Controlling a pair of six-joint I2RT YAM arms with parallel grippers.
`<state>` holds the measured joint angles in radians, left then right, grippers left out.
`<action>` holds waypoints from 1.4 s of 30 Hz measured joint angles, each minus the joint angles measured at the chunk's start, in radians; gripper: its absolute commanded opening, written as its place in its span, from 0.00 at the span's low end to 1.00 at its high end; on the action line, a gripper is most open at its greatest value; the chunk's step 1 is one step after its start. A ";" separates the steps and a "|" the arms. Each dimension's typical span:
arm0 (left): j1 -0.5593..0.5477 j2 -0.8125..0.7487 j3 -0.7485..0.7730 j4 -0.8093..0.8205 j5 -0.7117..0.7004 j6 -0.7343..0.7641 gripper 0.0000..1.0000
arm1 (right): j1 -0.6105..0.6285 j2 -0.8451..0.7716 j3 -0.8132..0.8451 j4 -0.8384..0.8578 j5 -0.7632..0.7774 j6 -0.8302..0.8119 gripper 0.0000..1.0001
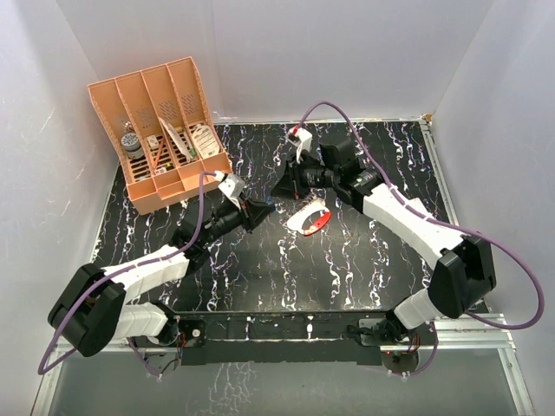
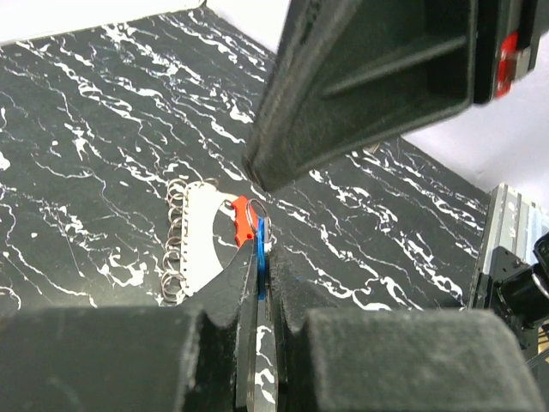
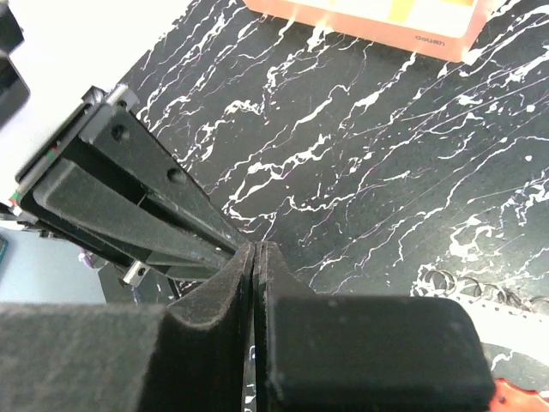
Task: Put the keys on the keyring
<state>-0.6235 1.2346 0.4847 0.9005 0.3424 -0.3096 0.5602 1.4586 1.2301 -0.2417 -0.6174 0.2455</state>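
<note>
My left gripper (image 2: 261,257) is shut on the key (image 2: 258,245); its blue head shows edge-on between the pads. In the top view this gripper (image 1: 262,211) hangs mid-table. Just beyond the key, the keyring (image 2: 240,216) lies on the black marbled table, with a red side and a pale side (image 2: 204,236). It lies to the right of both grippers' tips in the top view (image 1: 312,218). My right gripper (image 3: 258,249) is shut, with nothing visible between its pads, tip to tip with the left gripper (image 3: 129,197). Overhead the right gripper (image 1: 286,186) sits just above-left of the keyring.
A row of small wire rings (image 2: 175,245) lies along the keyring's pale side. An orange desk organiser (image 1: 163,130) with small items stands at the back left, and its edge shows in the right wrist view (image 3: 386,21). White walls enclose the table.
</note>
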 measured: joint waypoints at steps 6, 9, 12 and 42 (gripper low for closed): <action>0.001 0.000 0.000 -0.069 0.028 0.030 0.00 | -0.009 0.057 0.101 -0.078 0.001 -0.043 0.00; 0.001 0.000 0.000 -0.094 0.035 0.043 0.00 | -0.012 0.081 0.141 -0.107 0.001 -0.062 0.09; 0.001 0.000 0.000 -0.089 0.033 0.044 0.00 | -0.013 0.087 0.148 -0.123 0.005 -0.063 0.45; 0.006 0.024 -0.012 0.079 0.013 -0.057 0.00 | -0.042 0.016 -0.132 0.225 -0.149 0.109 0.11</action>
<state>-0.6170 1.2587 0.4728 0.9798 0.3557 -0.3664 0.5186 1.4750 1.0981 -0.0166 -0.7662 0.3546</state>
